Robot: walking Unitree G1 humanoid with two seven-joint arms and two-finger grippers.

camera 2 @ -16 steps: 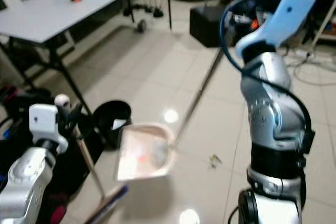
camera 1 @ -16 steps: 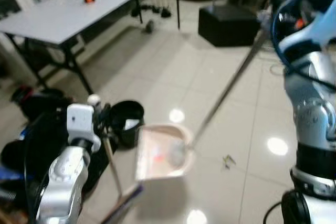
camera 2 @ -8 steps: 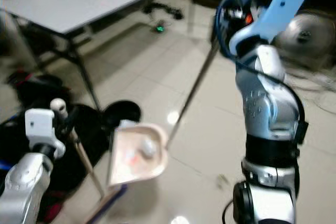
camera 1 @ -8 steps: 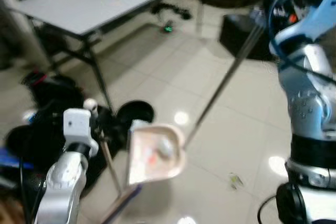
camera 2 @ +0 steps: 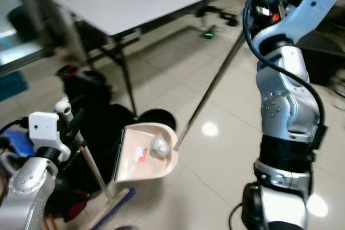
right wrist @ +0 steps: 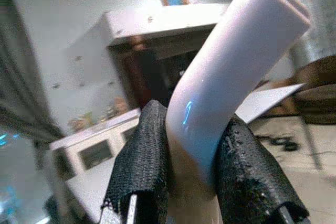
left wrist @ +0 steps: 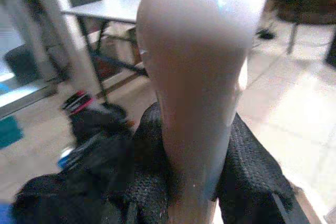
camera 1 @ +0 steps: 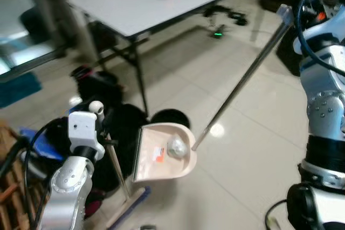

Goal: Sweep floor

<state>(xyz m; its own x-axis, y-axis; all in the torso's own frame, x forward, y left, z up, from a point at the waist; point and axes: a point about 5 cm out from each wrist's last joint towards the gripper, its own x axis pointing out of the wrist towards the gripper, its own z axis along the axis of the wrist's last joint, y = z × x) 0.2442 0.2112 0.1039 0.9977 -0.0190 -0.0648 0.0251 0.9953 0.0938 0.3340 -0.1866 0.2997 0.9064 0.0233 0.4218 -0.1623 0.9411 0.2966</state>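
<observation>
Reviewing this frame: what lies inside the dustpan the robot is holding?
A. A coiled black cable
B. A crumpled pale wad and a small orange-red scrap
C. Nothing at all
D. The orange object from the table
B. In the left eye view the beige dustpan carries a crumpled pale wad near its back wall and a small orange-red scrap beside it.

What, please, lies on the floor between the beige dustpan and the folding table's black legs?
In the eye views, a round black bin stands there, just behind the beige plastic dustpan, before the grey table's black legs.
</observation>
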